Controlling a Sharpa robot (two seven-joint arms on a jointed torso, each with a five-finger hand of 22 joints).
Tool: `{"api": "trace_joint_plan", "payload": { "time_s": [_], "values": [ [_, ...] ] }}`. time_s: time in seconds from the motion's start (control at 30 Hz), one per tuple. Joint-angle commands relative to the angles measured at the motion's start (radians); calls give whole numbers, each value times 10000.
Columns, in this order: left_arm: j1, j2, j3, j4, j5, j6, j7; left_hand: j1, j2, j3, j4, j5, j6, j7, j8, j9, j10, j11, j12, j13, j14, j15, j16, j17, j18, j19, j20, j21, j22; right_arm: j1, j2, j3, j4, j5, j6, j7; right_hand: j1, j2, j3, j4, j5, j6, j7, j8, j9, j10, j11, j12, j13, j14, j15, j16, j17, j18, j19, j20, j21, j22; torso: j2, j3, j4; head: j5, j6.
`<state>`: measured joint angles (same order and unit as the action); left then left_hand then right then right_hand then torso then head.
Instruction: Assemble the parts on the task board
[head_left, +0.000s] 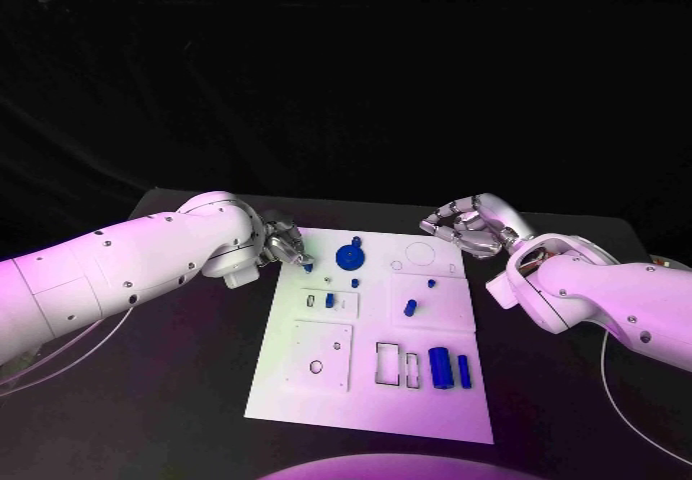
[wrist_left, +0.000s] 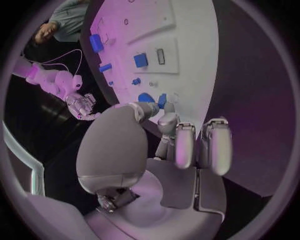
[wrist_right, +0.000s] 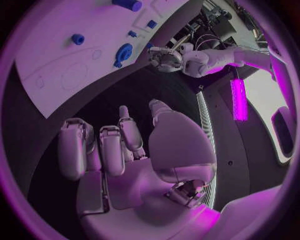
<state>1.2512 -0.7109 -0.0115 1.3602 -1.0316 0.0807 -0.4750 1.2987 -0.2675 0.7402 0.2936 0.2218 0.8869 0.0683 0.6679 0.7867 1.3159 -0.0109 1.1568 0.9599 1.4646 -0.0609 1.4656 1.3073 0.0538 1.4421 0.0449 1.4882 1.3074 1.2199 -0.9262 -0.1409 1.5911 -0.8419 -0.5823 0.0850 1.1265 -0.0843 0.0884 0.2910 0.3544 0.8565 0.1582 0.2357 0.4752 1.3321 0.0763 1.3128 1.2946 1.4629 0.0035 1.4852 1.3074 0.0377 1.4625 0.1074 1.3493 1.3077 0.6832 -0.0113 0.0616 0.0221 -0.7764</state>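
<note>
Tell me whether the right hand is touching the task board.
Apart. In the right wrist view the right hand hangs with curled fingers over bare black table, a dark gap between its fingertips and the task board edge.

The board (head_left: 368, 390) is showing plain white, its small parts (head_left: 440, 364) showing solid blue, the round disc (head_left: 351, 257) the same blue. The desk (head_left: 173, 400) is lying black, and both arms (head_left: 130, 270) are showing white with silver hands (head_left: 283, 246).
</note>
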Motion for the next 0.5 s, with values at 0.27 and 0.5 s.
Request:
{"api": "trace_joint_plan", "payload": {
  "time_s": [0.27, 0.5],
  "values": [
    [-47, -743, 4, 1184, 22, -647, 781, -62, -167, 1809, -1911, 254, 170, -14, -71, 2, 158, -24, 140, 149, 635, -101, 33, 1083, -143, 147, -24, 107, 1052, -6, -37, 0, 28, -88, 59, 18, 26, 103, -46, 11, 39, -13, -40, 61, 12, 1, -44, 38, 9, 586, -62, -56, 465, 146, 13, -58, -51, 1384, -1, -6, -7, 69, -21],
    [-189, -1124, -5, 1785, -527, -689, 864, -86, -194, 1815, -1965, 359, 233, -29, -100, -7, 192, -38, 152, 177, 635, -114, 33, 1083, -157, 187, -35, 135, 1110, -8, -61, -1, 29, -87, 57, 5, 21, 116, -55, 10, 45, -12, -42, 69, 15, 9, -46, 46, 16, 587, -64, -55, 469, 144, 17, -59, -47, 1388, -13, -17, 18, 78, -55]
  ]
}}
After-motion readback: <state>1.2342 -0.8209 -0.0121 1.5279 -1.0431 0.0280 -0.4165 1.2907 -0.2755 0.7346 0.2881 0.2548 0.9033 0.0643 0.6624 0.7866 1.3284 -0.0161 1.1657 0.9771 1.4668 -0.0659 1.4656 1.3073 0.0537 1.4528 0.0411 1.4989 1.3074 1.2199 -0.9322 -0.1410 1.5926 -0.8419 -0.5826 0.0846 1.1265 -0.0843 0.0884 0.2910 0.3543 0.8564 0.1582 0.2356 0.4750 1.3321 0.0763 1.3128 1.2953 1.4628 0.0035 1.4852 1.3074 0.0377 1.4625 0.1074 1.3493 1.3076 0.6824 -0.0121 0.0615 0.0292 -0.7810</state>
